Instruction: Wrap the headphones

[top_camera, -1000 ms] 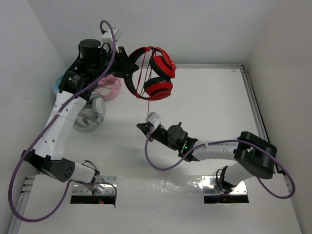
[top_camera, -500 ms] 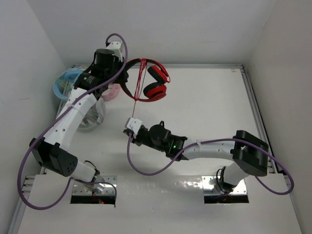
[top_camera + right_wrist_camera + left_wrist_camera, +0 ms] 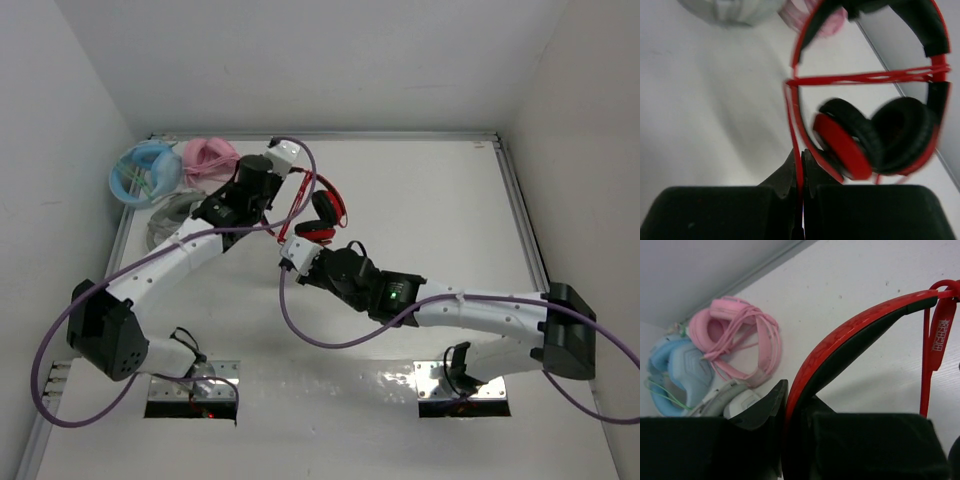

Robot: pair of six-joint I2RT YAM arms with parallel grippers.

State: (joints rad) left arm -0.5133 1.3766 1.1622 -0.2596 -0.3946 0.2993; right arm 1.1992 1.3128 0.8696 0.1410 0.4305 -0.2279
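While left gripper [image 3: 796,405] clamps headphones [image 3: 322,212] by headband [image 3: 855,325] as anchor, right gripper [image 3: 799,170] pinches cable [image 3: 796,125] taut, centre frame, likely for winding.

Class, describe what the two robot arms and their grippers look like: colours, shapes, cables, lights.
The left arm and right arm share white rounded links and black joint housings. A purple cable loops loosely along each. A green light glows near the right wrist. The left gripper and right gripper have black wedge-shaped fingers.

The headphones [image 3: 325,212] are red with black ear cushions [image 3: 900,131] and a thin red cable [image 3: 796,150]. Upper left: a pink pair [image 3: 210,157] and a light-blue pair [image 3: 143,170]. The table [image 3: 430,200] is white.
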